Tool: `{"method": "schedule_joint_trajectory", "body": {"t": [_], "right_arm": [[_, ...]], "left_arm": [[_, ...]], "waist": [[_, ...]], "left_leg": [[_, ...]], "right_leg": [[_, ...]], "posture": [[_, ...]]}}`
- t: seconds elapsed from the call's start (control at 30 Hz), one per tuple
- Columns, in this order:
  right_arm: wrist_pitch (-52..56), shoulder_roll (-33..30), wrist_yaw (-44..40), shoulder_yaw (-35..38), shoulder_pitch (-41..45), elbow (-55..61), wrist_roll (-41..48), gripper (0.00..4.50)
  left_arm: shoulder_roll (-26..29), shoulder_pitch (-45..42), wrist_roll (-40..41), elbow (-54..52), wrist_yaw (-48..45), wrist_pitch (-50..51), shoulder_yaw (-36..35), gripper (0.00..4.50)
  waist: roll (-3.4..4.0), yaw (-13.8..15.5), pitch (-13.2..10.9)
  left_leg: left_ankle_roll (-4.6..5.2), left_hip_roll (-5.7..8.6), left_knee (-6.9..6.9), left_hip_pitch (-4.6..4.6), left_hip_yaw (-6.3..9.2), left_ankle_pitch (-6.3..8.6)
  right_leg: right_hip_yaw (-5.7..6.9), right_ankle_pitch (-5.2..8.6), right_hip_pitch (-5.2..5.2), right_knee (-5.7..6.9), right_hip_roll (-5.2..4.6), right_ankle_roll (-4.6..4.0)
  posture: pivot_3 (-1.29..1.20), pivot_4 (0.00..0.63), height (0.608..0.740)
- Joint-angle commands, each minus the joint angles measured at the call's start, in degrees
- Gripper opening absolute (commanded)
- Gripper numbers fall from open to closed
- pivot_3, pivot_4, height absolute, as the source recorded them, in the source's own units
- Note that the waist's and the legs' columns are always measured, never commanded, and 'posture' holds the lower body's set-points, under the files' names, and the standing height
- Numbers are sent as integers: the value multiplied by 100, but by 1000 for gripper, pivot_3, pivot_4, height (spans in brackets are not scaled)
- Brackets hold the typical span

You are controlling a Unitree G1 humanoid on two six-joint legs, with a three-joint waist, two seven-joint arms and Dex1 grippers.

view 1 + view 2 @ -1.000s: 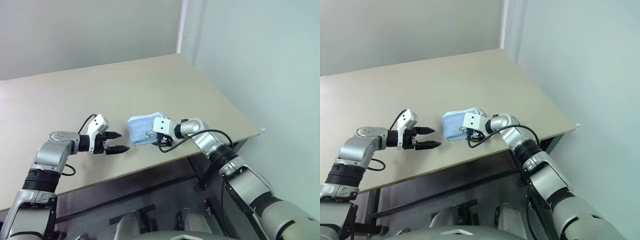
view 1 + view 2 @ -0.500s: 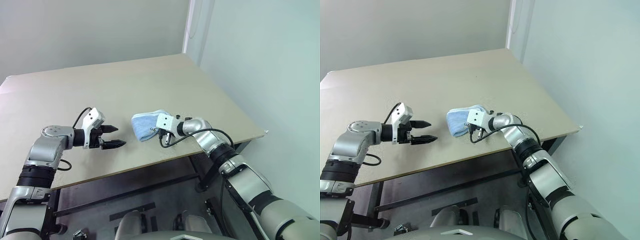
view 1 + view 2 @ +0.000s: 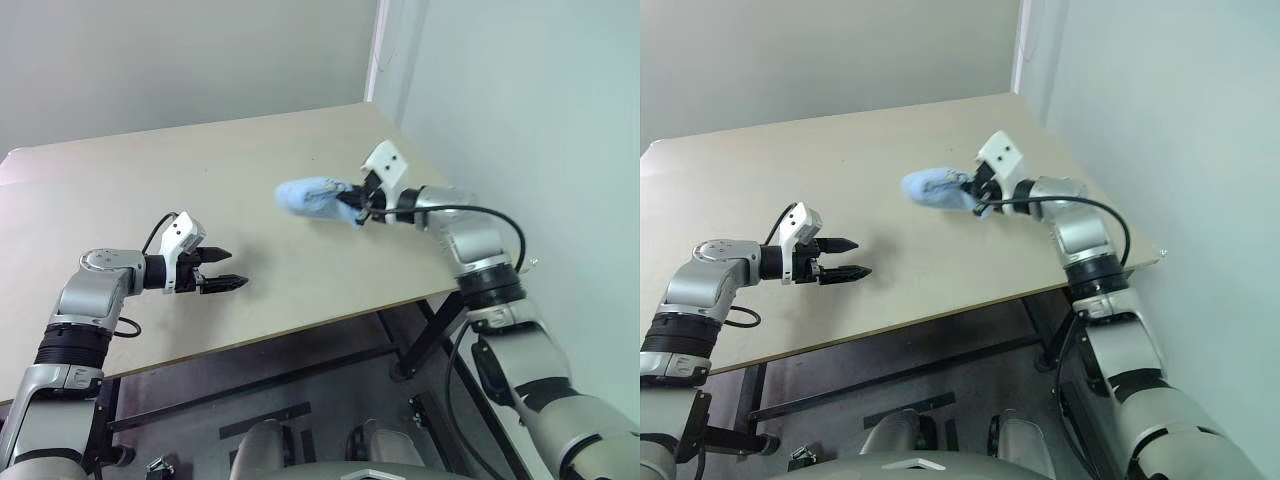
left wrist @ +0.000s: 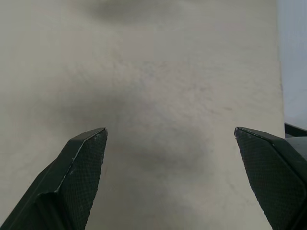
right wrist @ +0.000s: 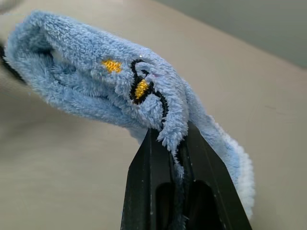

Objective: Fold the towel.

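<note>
The right hand [image 3: 358, 208] is clamped on the towel [image 3: 312, 196], held bunched above the worktop [image 3: 250, 180] — its white edging shows beside the right finger. A black-and-yellow embroidered mark shows beside the fingers [image 5: 148, 177] — no legible writing. The left hand [image 3: 228, 270] hangs apart, empty.

Towel [image 5: 86, 72] light blue, black-yellow embroidered mark [image 5: 144, 88]; table [image 3: 150, 190] beige; jaws black.

No readable text, labels or numbers.

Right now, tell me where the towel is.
The towel hangs bunched in the right claw, lifted off the table on the robot's right, apart from the open left claw.
</note>
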State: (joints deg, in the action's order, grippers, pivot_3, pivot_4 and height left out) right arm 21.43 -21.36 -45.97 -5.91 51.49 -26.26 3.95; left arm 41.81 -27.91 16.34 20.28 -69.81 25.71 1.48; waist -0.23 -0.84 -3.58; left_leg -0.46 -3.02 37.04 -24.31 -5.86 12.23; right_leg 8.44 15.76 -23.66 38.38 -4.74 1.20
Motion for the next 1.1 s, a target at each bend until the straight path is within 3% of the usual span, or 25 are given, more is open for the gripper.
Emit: {"method": "schedule_joint_trajectory", "body": {"t": [0.03, 0.23, 0.43, 0.57, 0.7, 0.87, 0.97, 1.1], "right_arm": [[-617, -288, 282, 172, 499, -603, -228, 28], [-1925, -722, 593, -298, 746, -2313, -1082, 28], [-2006, -458, 466, -546, 288, -2942, -1287, 28], [-2056, -438, 539, -497, 198, -3041, -1287, 1113], [-1965, -590, 147, -400, 87, -2692, -1112, 2569], [-896, -747, -742, 205, -30, -1646, -184, 4359], [-196, -670, -1440, 797, -212, -782, 888, 4468], [-212, -266, -668, 1357, 355, -1819, 1173, 4468]], "left_arm": [[-14, -194, -2, 3, 3, -110, -40, 4500], [-51, -180, -52, 33, 44, -188, -50, 4500], [-47, -194, -72, 54, 51, -236, -81, 4500], [-21, -237, -76, 106, 36, -242, -96, 4500], [-9, -278, -100, 170, 19, -266, -82, 4500], [13, -334, -89, 255, -7, -266, -110, 4500], [31, -353, -12, 268, -71, -213, -160, 4500], [10, -361, 43, 235, -108, -169, -179, 4500]], "waist": [[0, -12, 0], [0, -37, 0], [1, -160, -1], [10, -190, -7], [11, -175, -7], [11, -168, -7], [11, -170, -7], [11, -186, -7]], "left_leg": [[1, 0, -1, -1, -1, 0], [4, 1, -19, -4, -17, -2], [5, -2, -16, -1, -21, -3], [5, -1, -5, 0, -26, -3], [4, -4, -3, 20, -26, -3], [5, -4, -4, 18, -25, -3], [5, -5, -4, 19, -23, -3], [4, -8, -1, 30, -24, -2]], "right_leg": [[-1, -1, -1, -2, 1, 0], [-13, -12, -12, -3, 10, -18], [-17, -13, -11, 3, 13, -18], [-26, -17, -14, 14, 13, -11], [-26, -7, 3, 14, 14, 5], [-27, -17, 3, 13, 12, -12], [-27, -17, 3, 13, 12, -12], [-27, -18, 10, 14, 14, -14]], "posture": [[0, 0, 735], [0, 0, 735], [0, 0, 735], [0, 0, 735], [0, 0, 735], [0, 0, 735], [0, 0, 735], [0, 0, 735]]}}
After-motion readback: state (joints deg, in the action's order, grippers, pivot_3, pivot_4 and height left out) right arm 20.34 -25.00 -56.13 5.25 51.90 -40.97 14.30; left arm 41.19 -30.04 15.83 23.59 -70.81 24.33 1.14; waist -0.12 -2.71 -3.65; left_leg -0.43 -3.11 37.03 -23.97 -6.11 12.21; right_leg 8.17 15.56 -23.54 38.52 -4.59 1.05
